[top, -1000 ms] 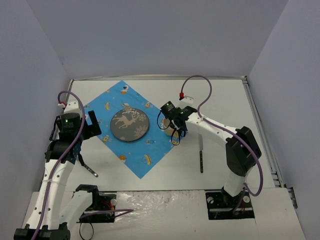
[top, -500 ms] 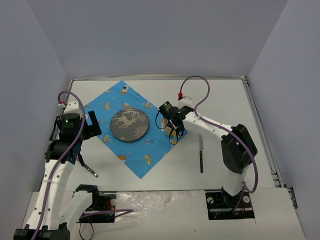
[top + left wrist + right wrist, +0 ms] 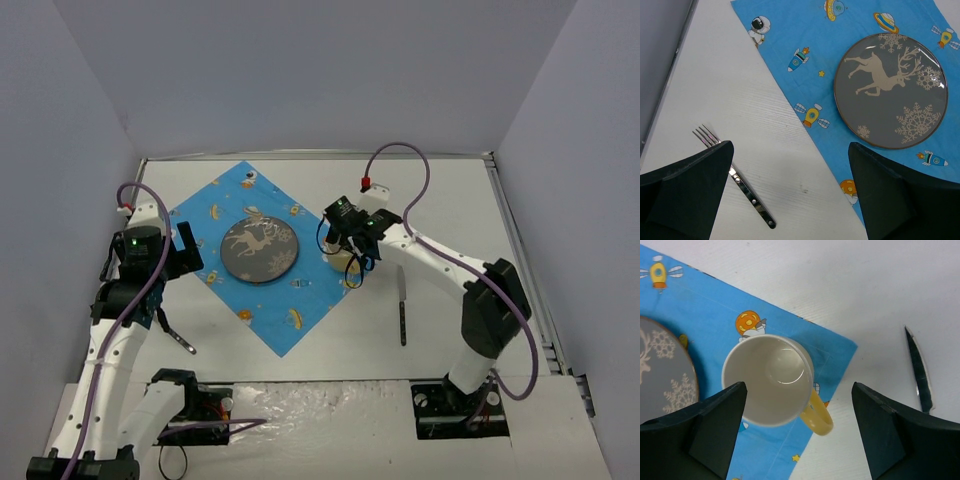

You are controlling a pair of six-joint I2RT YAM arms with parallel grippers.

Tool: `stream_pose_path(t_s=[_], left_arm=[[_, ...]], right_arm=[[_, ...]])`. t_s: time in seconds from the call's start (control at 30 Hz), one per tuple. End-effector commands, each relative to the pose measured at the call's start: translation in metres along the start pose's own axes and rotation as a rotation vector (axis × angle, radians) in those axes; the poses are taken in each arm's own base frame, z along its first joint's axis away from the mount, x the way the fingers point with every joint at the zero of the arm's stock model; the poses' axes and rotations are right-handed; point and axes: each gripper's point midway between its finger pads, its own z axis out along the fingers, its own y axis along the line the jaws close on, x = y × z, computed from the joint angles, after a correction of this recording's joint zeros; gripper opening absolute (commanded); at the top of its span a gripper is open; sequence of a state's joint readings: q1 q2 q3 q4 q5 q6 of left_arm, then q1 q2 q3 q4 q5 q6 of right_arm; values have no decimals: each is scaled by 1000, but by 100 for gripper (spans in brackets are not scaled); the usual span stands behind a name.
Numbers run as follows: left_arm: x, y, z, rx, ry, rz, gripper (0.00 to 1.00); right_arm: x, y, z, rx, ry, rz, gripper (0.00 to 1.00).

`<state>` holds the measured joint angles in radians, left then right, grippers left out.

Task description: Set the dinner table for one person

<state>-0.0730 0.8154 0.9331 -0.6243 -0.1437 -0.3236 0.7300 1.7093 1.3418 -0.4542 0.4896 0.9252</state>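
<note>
On the white dinner table (image 3: 450,200) lies a blue cartoon cloth (image 3: 215,215) with a grey reindeer plate (image 3: 258,250) at its middle. A white mug (image 3: 767,380) stands upright on the cloth's right corner, handle toward the bare table. My right gripper (image 3: 797,387) hangs just above it, open, with one finger on either side and neither touching it. In the top view the mug (image 3: 345,264) is mostly hidden under that gripper (image 3: 350,250). My left gripper (image 3: 790,147) is open over bare table at the cloth's left edge, beside a fork (image 3: 735,177).
A knife (image 3: 401,310) lies on the table right of the cloth, also in the right wrist view as the knife (image 3: 918,372). The fork (image 3: 178,338) lies near the left arm. Grey walls enclose the table on three sides.
My right gripper has gone from shut on the mug to open, letting it go on the cloth's corner, and risen slightly. The left arm has not moved.
</note>
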Motion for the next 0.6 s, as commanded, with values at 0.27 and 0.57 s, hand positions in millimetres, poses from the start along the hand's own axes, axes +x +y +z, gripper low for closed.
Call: stream_pose_path(t_s=[0.27,0.57], left_arm=[[31,15,12,-139,107,-145,97],[76,36,25,-291,184,-305,97]], right_arm=[[-79,-44,-94,-208,-289,16,100],[-64,-71,-86,-327,-300,28,100]])
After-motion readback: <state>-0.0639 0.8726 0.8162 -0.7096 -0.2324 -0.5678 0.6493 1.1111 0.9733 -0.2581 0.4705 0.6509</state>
